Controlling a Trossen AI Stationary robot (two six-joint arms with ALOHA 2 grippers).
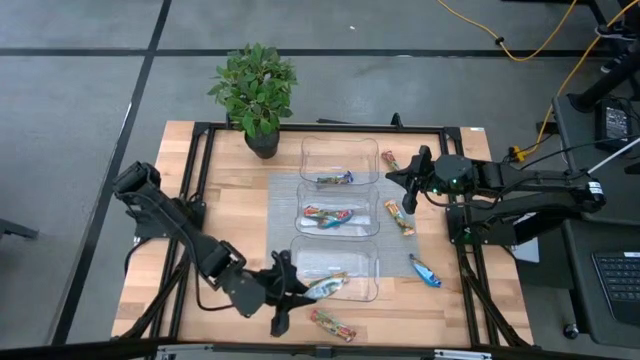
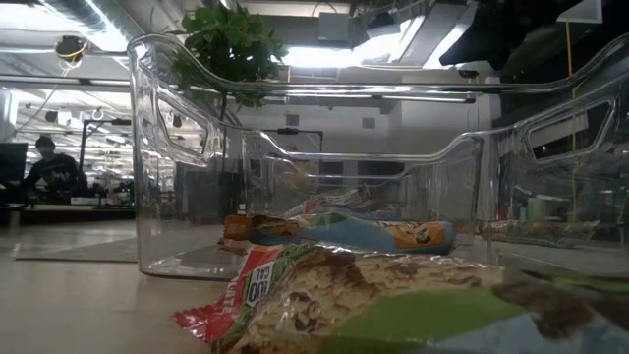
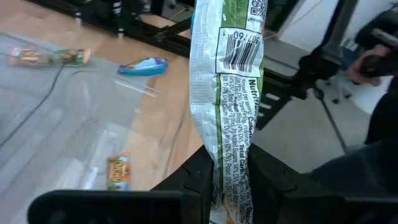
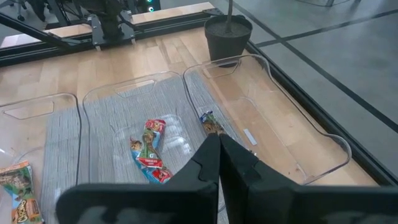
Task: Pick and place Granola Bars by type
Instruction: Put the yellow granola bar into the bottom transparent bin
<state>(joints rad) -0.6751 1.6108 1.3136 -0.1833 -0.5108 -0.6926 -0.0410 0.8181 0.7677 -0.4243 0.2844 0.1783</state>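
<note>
High view: your left gripper (image 1: pixel 292 293) has a blue-silver bar (image 1: pixel 326 288) pinched over the near tray (image 1: pixel 365 262)'s edge; the right gripper (image 1: pixel 408 180) hangs beside the far tray (image 1: pixel 340 147).
Low view: a red bar (image 2: pixel 324 295) lies right up front.
Left wrist: fingers (image 3: pixel 196 177) clamp the wrapper.
Right wrist: fingers (image 4: pixel 211 163) pressed together, nothing held; red bars (image 4: pixel 149 152) sit ahead in the middle tray (image 4: pixel 106 93).

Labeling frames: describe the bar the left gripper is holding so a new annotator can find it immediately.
In the high view, find the row of three clear trays running down the table from the potted plant. At the tray nearest the front edge, the left gripper is shut on a green-and-silver bar over the tray's front-left rim. Every other bar lies loose; this is the only one held.
</note>
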